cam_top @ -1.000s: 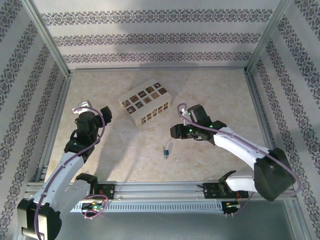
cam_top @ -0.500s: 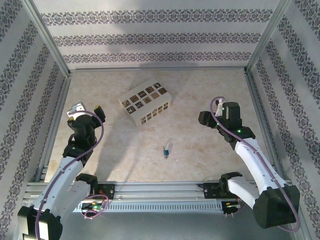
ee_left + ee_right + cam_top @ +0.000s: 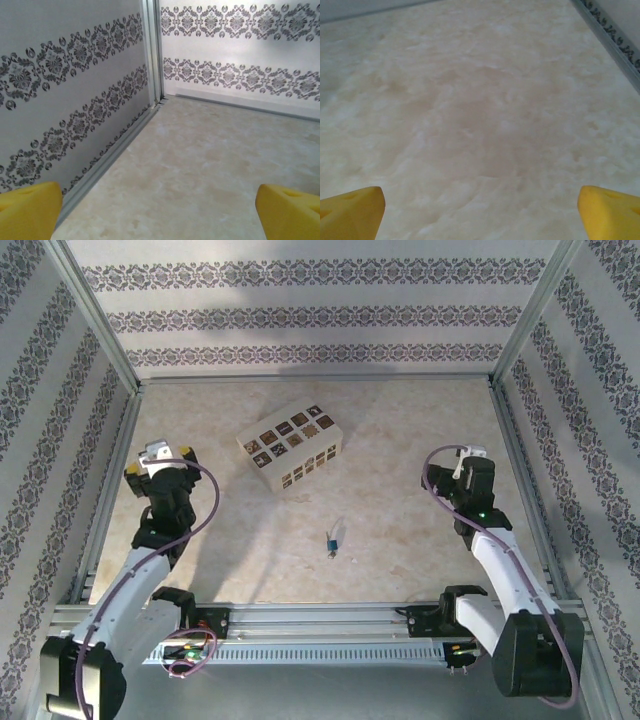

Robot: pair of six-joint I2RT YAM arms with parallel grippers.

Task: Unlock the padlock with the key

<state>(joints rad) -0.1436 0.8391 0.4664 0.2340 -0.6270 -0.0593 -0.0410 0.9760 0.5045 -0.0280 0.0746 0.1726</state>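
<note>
Between the left hand (image 3: 160,460) and the right hand (image 3: 464,468), well apart from both, lay the padlock (image 3: 330,539); both hands gaped wide, empty.

Soft, even overhead light fills the top view, leaving the table (image 3: 400,440) bright and free of glare. A broad grey shadow crosses the top of the back wall (image 3: 320,290), and a faint one lies beside the box (image 3: 292,447). The wide lens splays the side walls outward. The padlock (image 3: 330,540) is too small for detail. Walls ahead of the left fingers (image 3: 30,212) are sharp, the fingers themselves soft. Ahead of the right fingers (image 3: 352,212), also soft-edged, the table looks blotchy and slightly blurred.
</note>
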